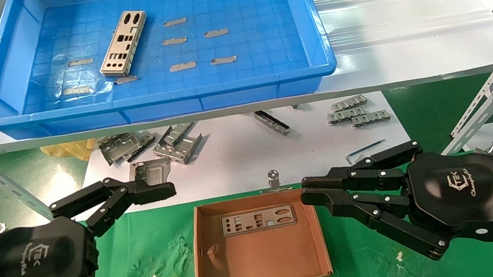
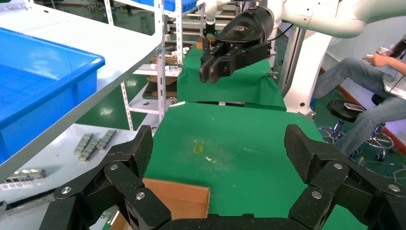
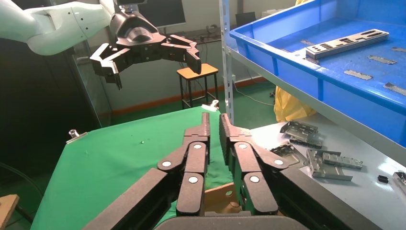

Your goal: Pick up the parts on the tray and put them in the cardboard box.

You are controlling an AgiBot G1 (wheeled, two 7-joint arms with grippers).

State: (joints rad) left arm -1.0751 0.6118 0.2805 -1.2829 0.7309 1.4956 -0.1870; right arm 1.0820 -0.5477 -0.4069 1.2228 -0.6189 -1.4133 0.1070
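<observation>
One plate [image 1: 123,44] is left lying flat in the blue tray [image 1: 320,47] up on the white shelf [image 1: 402,18], toward the tray's left side, with small grey strips [image 1: 175,22] scattered around it. A second plate [image 1: 258,220] is already laid in the cardboard box [image 1: 264,269], against its far wall, on the green surface [image 1: 377,264]. The right gripper [image 1: 304,194] is held just beside the box's far right corner, fingers pinched together, nothing in them. The left gripper [image 1: 182,240] is parked left of the box, spread wide and empty. Grey brackets [image 1: 178,142] are piled on the white sheet behind.
</observation>
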